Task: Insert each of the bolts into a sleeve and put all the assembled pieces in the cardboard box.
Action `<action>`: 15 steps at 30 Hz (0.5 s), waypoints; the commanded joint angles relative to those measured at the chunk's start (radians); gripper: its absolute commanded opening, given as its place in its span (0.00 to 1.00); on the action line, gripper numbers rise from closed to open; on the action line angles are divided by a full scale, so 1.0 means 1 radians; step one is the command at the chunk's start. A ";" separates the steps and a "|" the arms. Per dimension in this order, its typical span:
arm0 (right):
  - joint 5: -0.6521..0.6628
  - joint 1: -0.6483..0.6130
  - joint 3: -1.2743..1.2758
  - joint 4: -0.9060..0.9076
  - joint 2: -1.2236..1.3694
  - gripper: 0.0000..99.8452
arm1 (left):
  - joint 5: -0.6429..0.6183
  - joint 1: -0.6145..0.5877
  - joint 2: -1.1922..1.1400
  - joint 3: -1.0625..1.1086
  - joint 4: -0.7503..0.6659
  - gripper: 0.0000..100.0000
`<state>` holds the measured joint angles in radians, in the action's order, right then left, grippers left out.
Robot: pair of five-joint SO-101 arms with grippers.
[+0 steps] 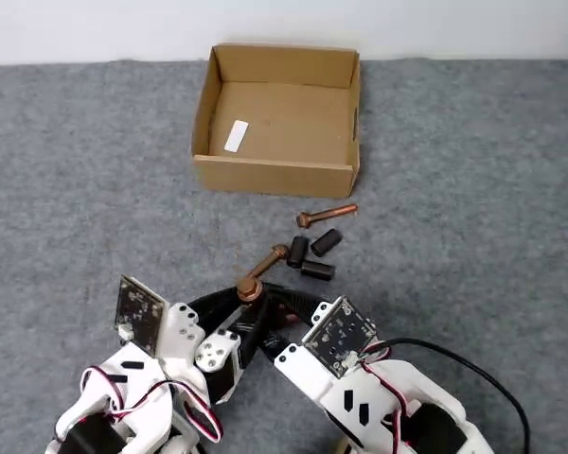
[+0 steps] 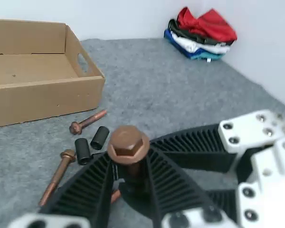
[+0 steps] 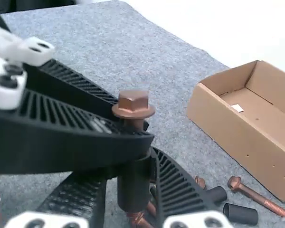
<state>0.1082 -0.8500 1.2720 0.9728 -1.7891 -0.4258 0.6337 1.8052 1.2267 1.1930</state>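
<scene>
A copper bolt (image 1: 251, 288) stands head-up where both arms meet; its shank runs down into a black sleeve (image 3: 133, 183). My left gripper (image 2: 130, 166) is shut on the bolt (image 2: 128, 142) just under its hex head. My right gripper (image 3: 133, 194) is shut on the sleeve lower down. On the carpet beyond lie two loose bolts (image 1: 328, 216) (image 1: 270, 261) and three loose sleeves (image 1: 297, 251) (image 1: 326, 242) (image 1: 317, 270). The cardboard box (image 1: 275, 176) stands open at the back; in it lies a white label.
Grey carpet (image 1: 473, 189) covers the whole table. A heap of folded cloth (image 2: 202, 32) lies by the white wall, far off to one side. A black cable (image 1: 483, 374) trails behind the right arm.
</scene>
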 commanded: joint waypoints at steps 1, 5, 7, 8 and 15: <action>0.012 -0.001 -0.041 -0.036 -0.013 0.01 | 0.060 -0.002 -0.008 -0.001 0.061 0.02; 0.023 -0.001 -0.041 -0.036 -0.013 0.01 | 0.087 -0.002 -0.009 -0.001 0.098 0.16; 0.023 -0.001 -0.041 -0.036 -0.013 0.01 | 0.087 -0.002 -0.009 -0.001 0.100 0.22; 0.026 -0.001 -0.041 -0.036 -0.013 0.01 | 0.089 -0.003 -0.009 -0.001 0.100 0.23; 0.035 0.001 -0.041 -0.028 -0.013 0.01 | 0.092 -0.009 -0.009 -0.036 0.110 0.23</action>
<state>0.1343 -0.8470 1.2735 0.9759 -1.7891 -0.3491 0.6168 1.8067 1.2068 1.2697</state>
